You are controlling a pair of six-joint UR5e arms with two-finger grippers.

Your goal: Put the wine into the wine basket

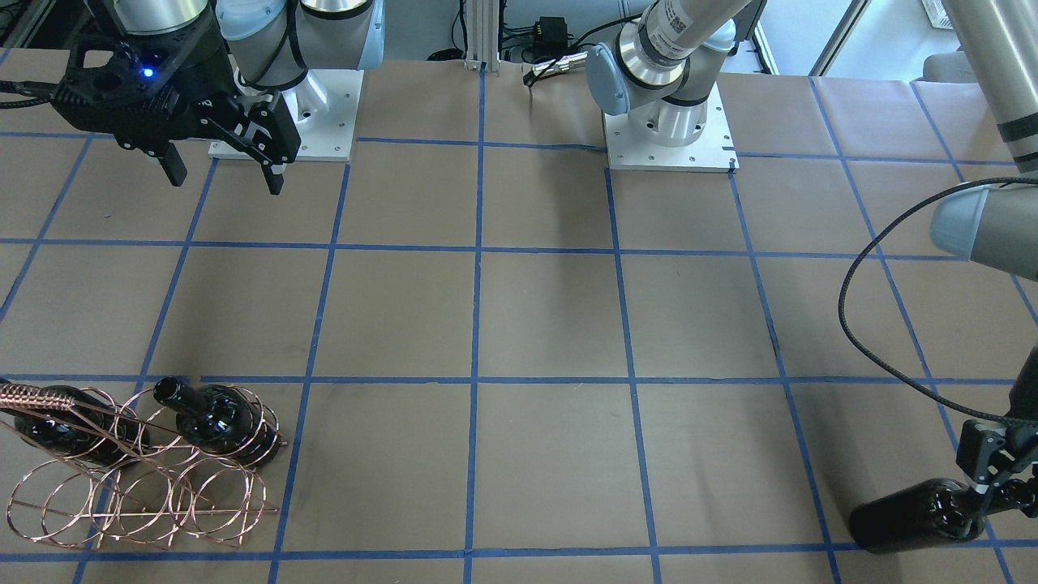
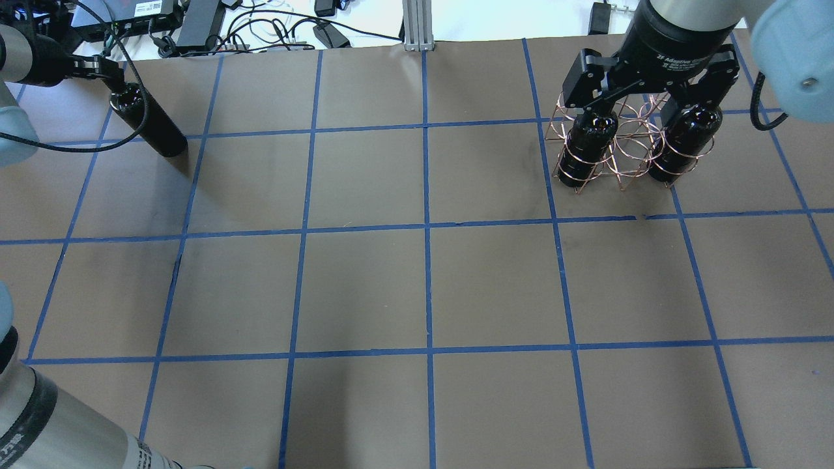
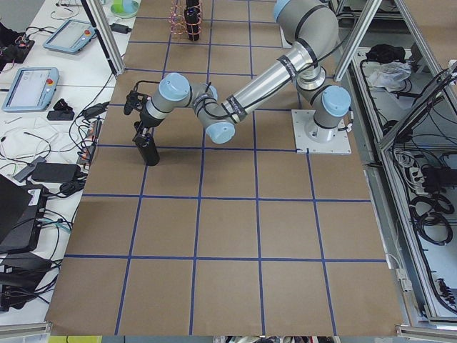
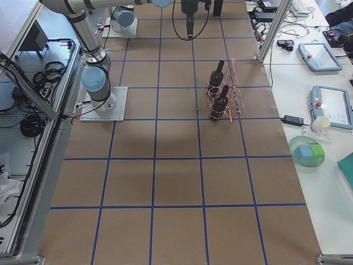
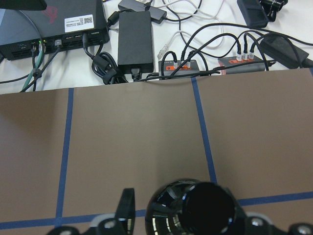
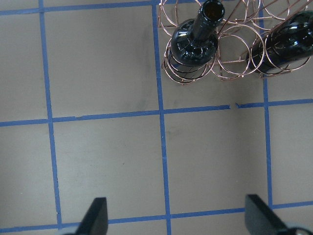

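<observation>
Brown-papered desk [image 2: 365,286], blue-taped grid. At its left end the wine bottle [image 2: 146,124] is stood upright, long axis vertical, mouth upward, neck clamped by the left tool [image 1: 991,485]. Elsewhere the right tool [image 1: 226,182] is held wide open, empty.

Overhead and front views opposite across the table [image 2: 365,286], wine basket [image 2: 629,146] in both; side views endwise; wrist cameras close

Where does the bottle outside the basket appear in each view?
Front-facing: loose bottle, lower right corner.
Overhead: upper left.
Exterior left: left of centre.
Exterior right: far top edge, unclear.
Left wrist: bottom centre.
Right wrist: not in it.
Landmark: the copper wine basket, absent only from left wrist.
</observation>
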